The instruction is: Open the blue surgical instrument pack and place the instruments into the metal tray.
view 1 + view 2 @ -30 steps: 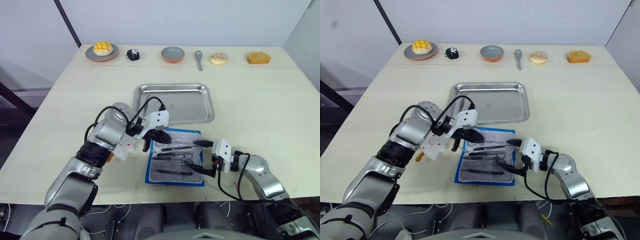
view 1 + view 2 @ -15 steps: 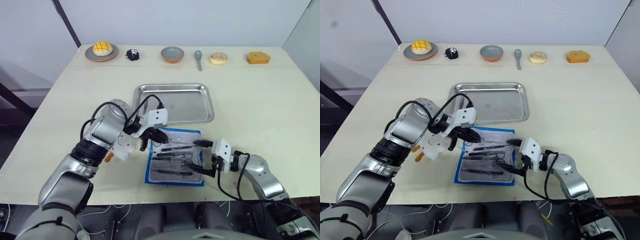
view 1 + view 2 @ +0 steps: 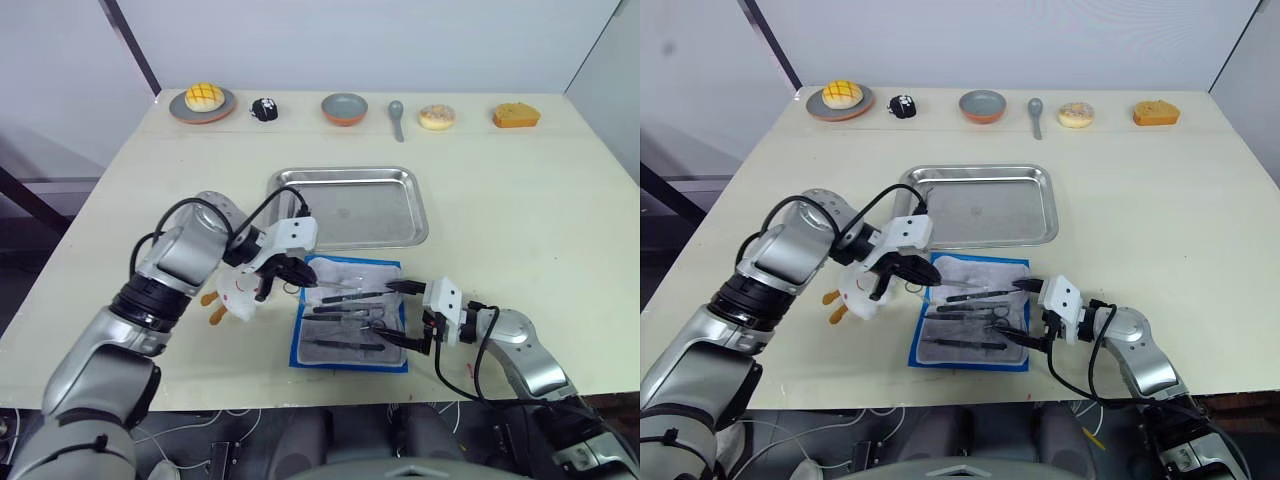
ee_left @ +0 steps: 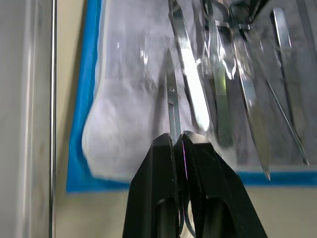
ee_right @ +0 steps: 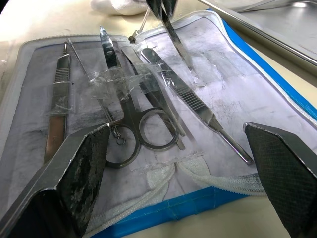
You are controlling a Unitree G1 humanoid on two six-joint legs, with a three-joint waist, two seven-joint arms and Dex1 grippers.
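The pack (image 3: 350,313) lies open near the desk's front edge, tray (image 3: 350,207) just behind. Left gripper (image 4: 178,144) is pinching one instrument (image 4: 171,106); right gripper (image 5: 176,163) gapes wide. Next, I'd say: carry it to the tray.

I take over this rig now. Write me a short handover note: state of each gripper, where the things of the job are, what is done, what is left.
Left gripper: shut on one thin instrument, held over the open pack's lining.
Right gripper: open, at the pack's near right edge, holding nothing.
Blue surgical instrument pack: lies open on the table, in front of the metal tray.
Instruments: scissors, tweezers and other thin tools lie on the lining.
Done: pack opened, first instrument gripped.
Left: no instrument is in the tray yet; carry this one over, then the others.
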